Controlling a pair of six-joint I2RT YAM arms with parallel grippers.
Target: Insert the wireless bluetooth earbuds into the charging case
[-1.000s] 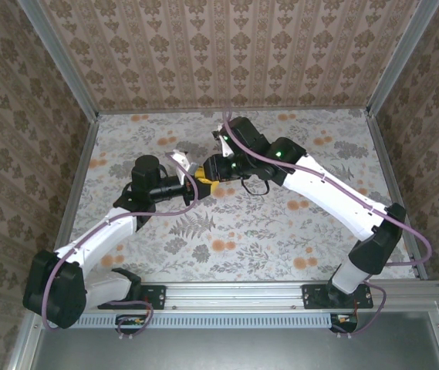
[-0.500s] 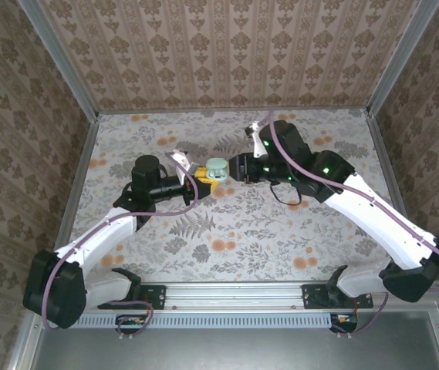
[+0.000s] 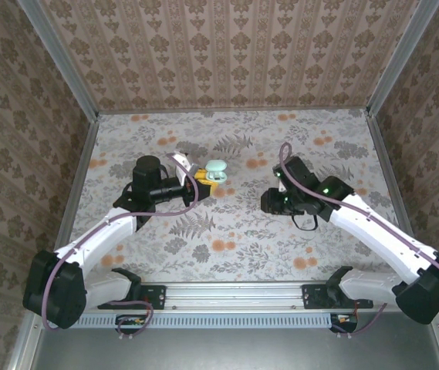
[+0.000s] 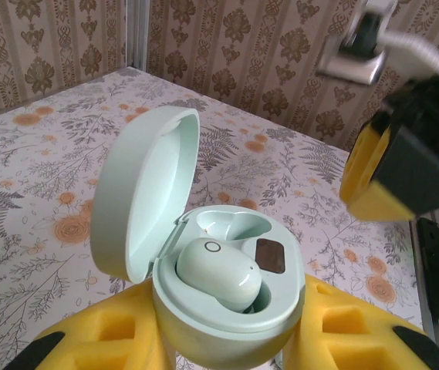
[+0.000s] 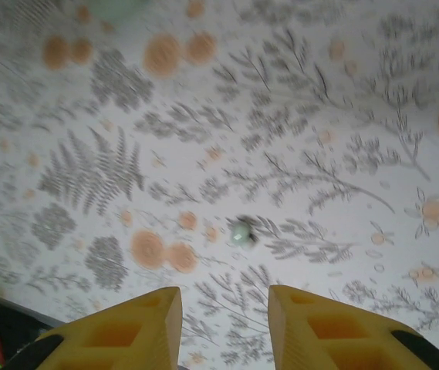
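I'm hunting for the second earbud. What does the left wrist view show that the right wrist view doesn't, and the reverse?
Left wrist: the open case, held by the left gripper, with one seated earbud and the other slot empty. Right wrist: a loose earbud lying on the table, ahead of the open right gripper. Both: the floral table and yellow finger pads at the bottom edge.

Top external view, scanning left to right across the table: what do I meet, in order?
left gripper, shut on the case → charging case, lid open → right gripper, fingers apart, holding nothing
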